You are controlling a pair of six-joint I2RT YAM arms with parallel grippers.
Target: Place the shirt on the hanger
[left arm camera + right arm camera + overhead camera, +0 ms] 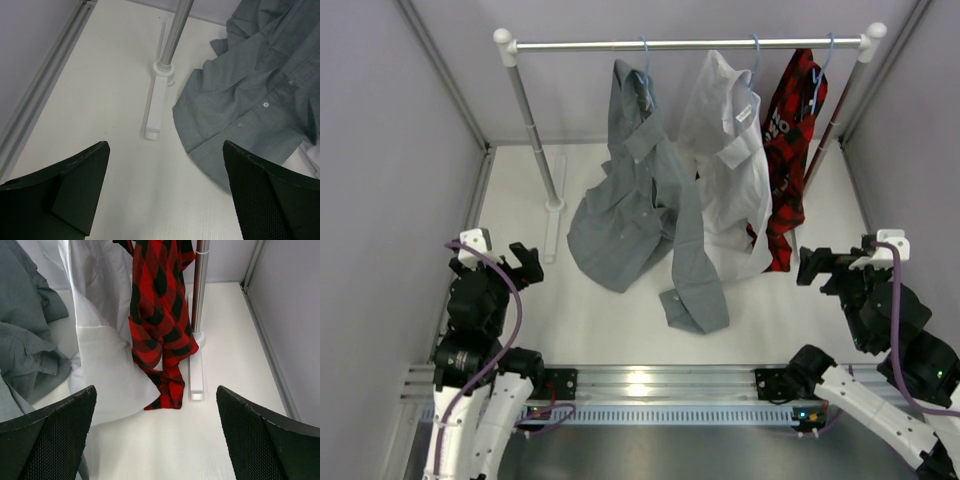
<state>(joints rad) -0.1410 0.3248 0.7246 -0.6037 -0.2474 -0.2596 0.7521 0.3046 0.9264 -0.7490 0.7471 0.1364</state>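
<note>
- Shirt [640, 200] hangs from hanger [646, 60], tail pooled on worktop [600, 325] against white shirt [730, 170]; red shirt [788, 160] beyond.
- My left claw [528, 265] and right claw [810, 267]: wide apart, empty.

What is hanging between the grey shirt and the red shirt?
A white shirt hangs between the grey shirt and the red shirt, clearest in the top view.

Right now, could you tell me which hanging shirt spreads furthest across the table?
The grey shirt, leftmost on the rail; its hem and sleeve sprawl over the table.
</note>
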